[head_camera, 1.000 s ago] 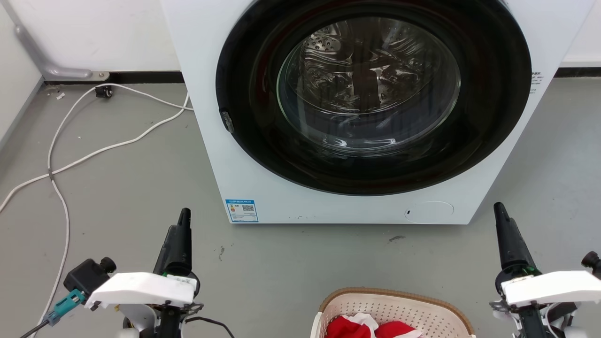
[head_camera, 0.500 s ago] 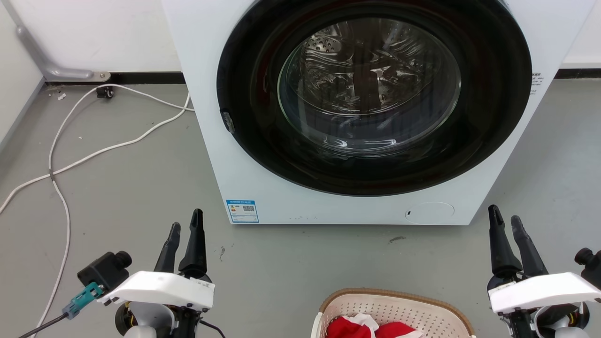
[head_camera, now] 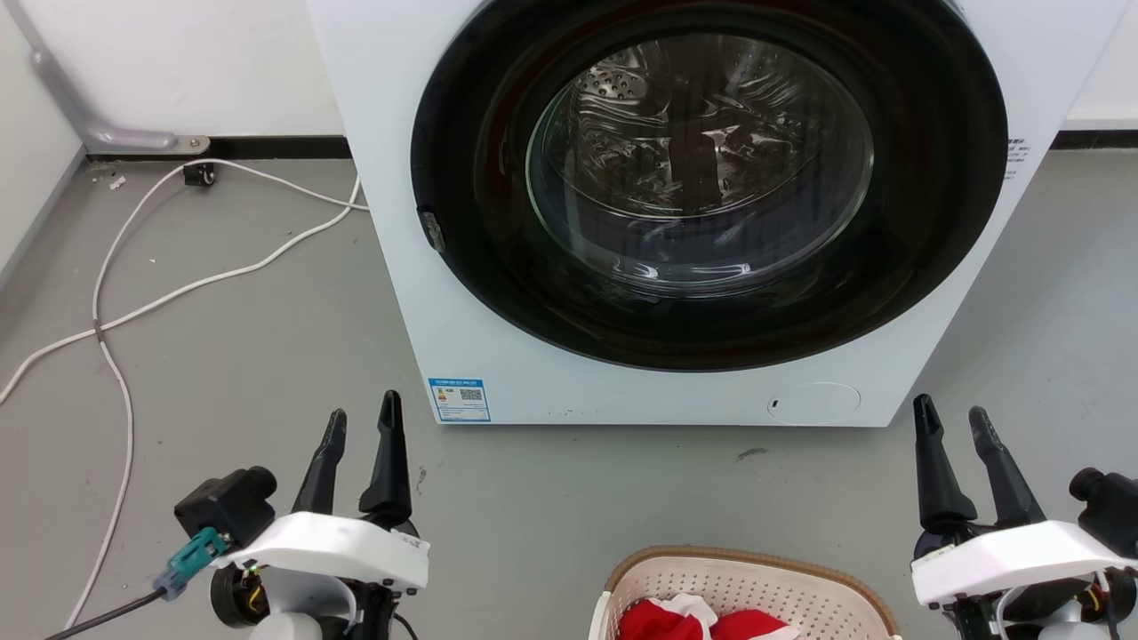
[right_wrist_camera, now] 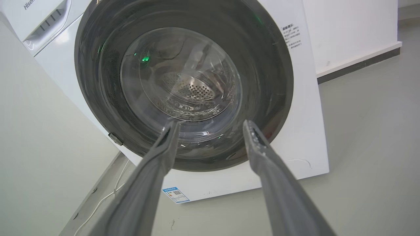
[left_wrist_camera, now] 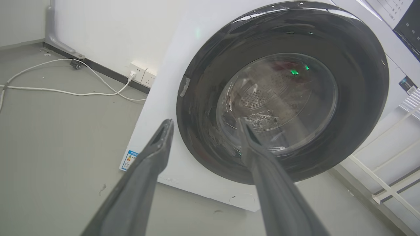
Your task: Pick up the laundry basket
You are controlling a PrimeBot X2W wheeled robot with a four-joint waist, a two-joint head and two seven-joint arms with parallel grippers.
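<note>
Since the laundry basket sat on the floor between them, we held our left claw and right claw spread and empty, likely to flank it.

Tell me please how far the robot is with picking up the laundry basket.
Done: both the left gripper and right gripper are open, holding nothing. In hand: they hover on either side of the laundry basket, pointing toward the washer. Left: everything else; the basket sits untouched with red clothes inside, so reaching its handles, gripping and lifting remain.
</note>
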